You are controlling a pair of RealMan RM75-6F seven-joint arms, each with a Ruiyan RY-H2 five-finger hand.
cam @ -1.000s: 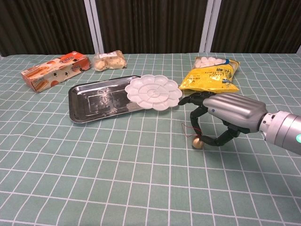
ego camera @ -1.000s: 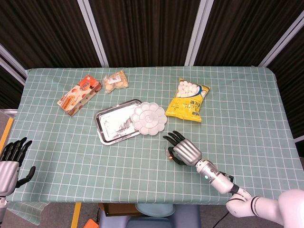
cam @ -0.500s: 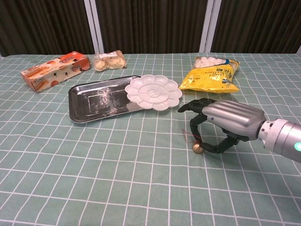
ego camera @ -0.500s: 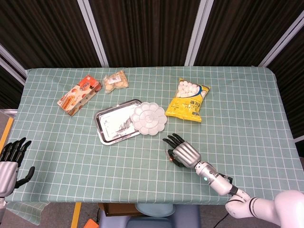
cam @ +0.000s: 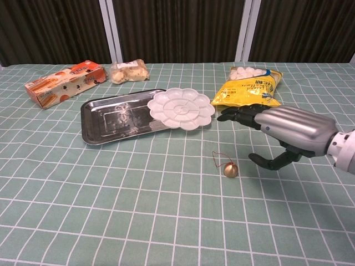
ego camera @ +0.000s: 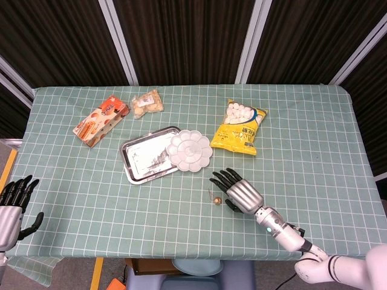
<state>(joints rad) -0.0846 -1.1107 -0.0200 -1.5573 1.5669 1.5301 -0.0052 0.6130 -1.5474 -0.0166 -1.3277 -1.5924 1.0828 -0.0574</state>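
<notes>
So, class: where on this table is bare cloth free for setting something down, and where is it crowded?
Free: the near strip in front of the steel tray, and the far right beyond the yellow snack bag. Crowded: around the tray, the white palette, the small bell and the right hand.

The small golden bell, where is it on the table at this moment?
In both views the small golden bell lies on the green checked tablecloth, in front of the white flower-shaped palette and just left of the open right hand, not touching it.
</notes>
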